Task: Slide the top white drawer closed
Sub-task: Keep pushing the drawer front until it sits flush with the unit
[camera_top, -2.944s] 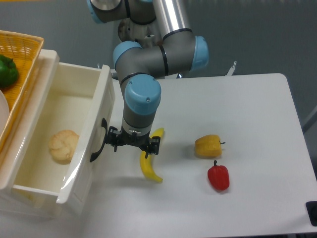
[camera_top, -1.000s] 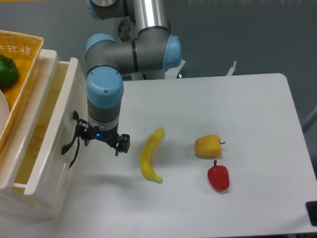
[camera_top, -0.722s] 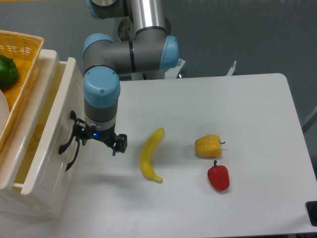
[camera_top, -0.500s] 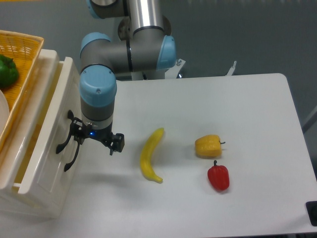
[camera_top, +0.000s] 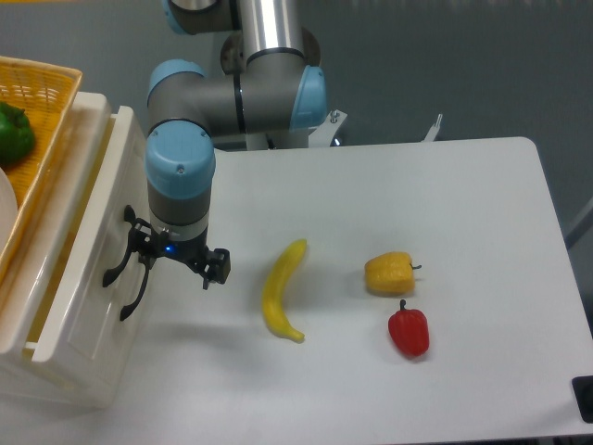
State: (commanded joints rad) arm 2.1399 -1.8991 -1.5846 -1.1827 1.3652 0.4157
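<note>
The top white drawer [camera_top: 88, 278] is a glossy cream box at the left of the view, with its panelled front and black curved handle [camera_top: 123, 283] facing right. It sticks out only a little from the cabinet [camera_top: 91, 104], and a narrow strip of its inside shows. My gripper [camera_top: 176, 262] points down right beside the drawer front. It is open with nothing between its fingers. Its left finger [camera_top: 136, 243] rests against the front by the handle.
A banana [camera_top: 281, 301], a yellow pepper [camera_top: 389, 273] and a red pepper [camera_top: 409, 332] lie on the white table to the right of the gripper. A wicker basket [camera_top: 42, 88] holding a green pepper [camera_top: 13, 132] sits on top of the cabinet.
The gripper has moved left with the drawer front against it. The drawer has slid further into the cabinet and its contents are now hidden. The banana and peppers stayed put.
</note>
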